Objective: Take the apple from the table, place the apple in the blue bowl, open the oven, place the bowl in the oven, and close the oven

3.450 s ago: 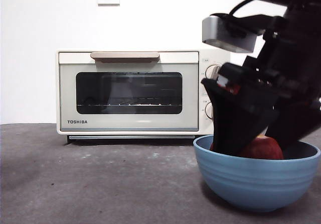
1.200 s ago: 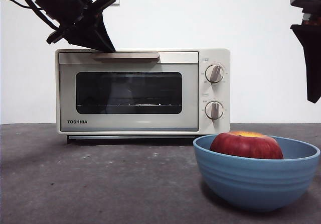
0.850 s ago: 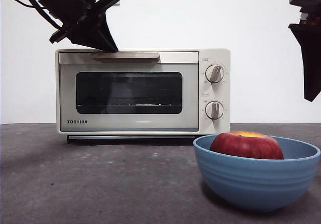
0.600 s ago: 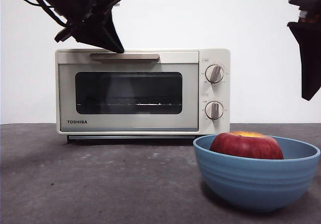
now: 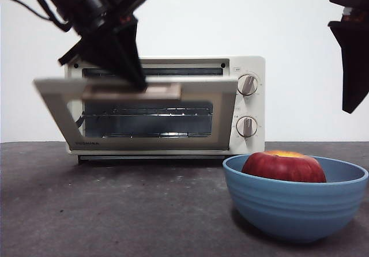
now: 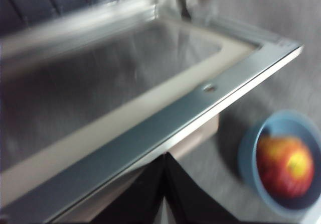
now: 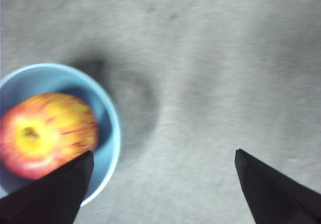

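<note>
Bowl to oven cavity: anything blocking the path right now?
Yes, the oven door. It is only partly open, tilted outward across the opening, with the left tool on its handle. The blue bowl holding the apple sits on the table in front, to the oven's knob side. Nothing else visible lies between them.

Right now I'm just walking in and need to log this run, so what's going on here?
The left gripper is on the oven door's handle, with the door tilted partly open. The apple sits in the blue bowl on the table, in front of the oven. The right gripper hangs open above the table, beside the bowl, holding nothing.
</note>
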Available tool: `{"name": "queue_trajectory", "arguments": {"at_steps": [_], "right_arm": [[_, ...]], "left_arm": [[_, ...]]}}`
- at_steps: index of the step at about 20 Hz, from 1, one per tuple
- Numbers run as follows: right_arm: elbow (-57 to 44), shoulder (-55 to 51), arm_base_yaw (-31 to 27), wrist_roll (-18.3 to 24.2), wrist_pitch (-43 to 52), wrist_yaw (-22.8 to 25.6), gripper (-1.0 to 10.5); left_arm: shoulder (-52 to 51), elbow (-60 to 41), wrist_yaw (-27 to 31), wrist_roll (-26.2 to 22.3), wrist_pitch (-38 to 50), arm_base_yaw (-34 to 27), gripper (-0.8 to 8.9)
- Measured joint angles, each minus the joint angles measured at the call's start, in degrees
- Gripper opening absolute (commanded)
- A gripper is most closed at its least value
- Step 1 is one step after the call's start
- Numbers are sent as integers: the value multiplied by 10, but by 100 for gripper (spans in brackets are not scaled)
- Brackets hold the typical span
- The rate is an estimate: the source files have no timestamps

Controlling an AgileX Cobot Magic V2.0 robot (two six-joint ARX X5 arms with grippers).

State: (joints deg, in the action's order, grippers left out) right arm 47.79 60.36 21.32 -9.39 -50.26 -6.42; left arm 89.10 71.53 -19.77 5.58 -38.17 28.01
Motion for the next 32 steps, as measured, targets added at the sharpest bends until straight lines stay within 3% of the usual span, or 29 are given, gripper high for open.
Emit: {"name": "queue_trajectory", "arguments": {"at_steps": [8, 13, 18, 21, 26, 32], "right_arm": [[0, 0, 0, 0, -1, -26, 449], [0, 5, 0, 0, -2, -26, 448], [0, 40, 0, 2, -1, -55, 445], [0, 63, 0, 2, 18, -56, 424], [-1, 105, 3, 6, 39, -62, 388], [-1, 149, 25, 6, 75, -70, 330]], "left_arm": [[11, -5, 20, -37, -101, 5, 7], [-13, -5, 20, -51, -91, -6, 7], [-117, -5, 15, -51, -75, -72, 7], [-188, -24, -24, -51, -65, -116, 7], [-320, -162, -59, -40, -19, -174, 7], [-451, -284, -61, -7, 1, -193, 7]]}}
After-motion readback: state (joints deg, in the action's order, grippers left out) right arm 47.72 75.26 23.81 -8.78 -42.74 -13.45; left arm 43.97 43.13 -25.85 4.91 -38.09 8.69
